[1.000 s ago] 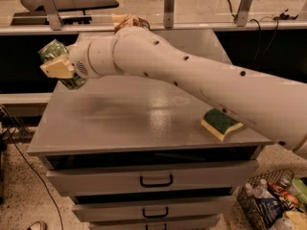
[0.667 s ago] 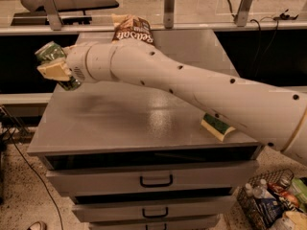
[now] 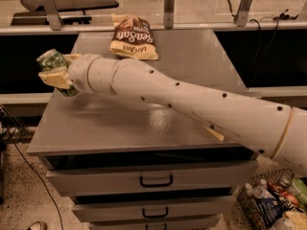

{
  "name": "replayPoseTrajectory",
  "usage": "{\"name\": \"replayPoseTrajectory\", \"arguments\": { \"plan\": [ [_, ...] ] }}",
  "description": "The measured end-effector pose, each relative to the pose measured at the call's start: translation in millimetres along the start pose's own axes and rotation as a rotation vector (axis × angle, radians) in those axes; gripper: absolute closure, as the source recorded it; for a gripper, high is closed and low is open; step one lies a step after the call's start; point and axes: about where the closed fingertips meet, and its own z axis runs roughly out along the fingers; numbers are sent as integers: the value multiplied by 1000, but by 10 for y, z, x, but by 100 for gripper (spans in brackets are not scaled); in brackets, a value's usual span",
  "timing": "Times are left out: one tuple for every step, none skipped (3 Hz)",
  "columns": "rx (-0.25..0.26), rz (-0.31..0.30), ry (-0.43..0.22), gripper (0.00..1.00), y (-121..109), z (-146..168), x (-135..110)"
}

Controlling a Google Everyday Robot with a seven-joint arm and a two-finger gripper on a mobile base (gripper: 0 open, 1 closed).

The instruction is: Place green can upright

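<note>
The green can (image 3: 53,63), shiny with mottled green and white print, is held in my gripper (image 3: 58,72) at the far left, over the left edge of the grey cabinet top (image 3: 115,123). The can is tilted, its silver top pointing up and left, and it is lifted off the surface. The cream fingers (image 3: 56,78) are shut around its body. My long white arm (image 3: 192,104) reaches in from the lower right across the top.
A brown chip bag (image 3: 133,37) lies at the back of the cabinet top. Drawers with black handles (image 3: 156,181) are below the front edge. A wire basket of bottles (image 3: 271,200) stands on the floor at the lower right. Cables trail at the left.
The arm has swung lower and further forward, uncovering the chip bag and covering the yellow sponge at the right. The can stays in the gripper at the left edge.
</note>
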Motion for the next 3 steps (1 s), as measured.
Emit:
{"name": "replayPoseTrajectory", "arguments": {
  "plan": [
    [2, 40, -33, 100, -14, -63, 180],
    [-12, 89, -49, 84, -31, -174, 327],
    [-14, 107, -52, 60, -37, -228, 366]
  ]
}}
